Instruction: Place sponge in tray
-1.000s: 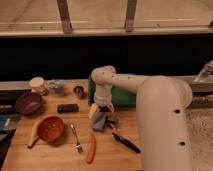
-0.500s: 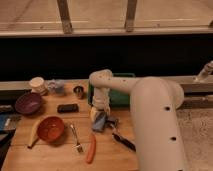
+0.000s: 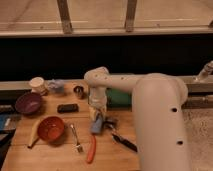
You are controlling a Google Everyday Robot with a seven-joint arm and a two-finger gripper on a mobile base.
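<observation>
Nearest you on the table (image 3: pixel 55 156), an orange bowl (image 3: pixel 40 128) and a fork (image 3: pixel 76 138) lie left; at mid-table your end effector (image 3: pixel 98 118) grips the sponge (image 3: pixel 95 125), tilted on end; behind it sits the tray (image 3: pixel 120 98), partly hidden by the arm.

My tool (image 3: pixel 98 118) hangs low over the table (image 3: pixel 52 157). The tray (image 3: pixel 118 98) sits just behind, partly under my arm (image 3: pixel 155 100). The fork (image 3: pixel 76 138) and orange bowl (image 3: pixel 50 129) stand near.

Kitchen-ish: wood counter (image 3: pixel 55 157) w/ orange bowl (image 3: pixel 50 128), fork (image 3: pixel 76 138); jaws low, mid-counter.
</observation>
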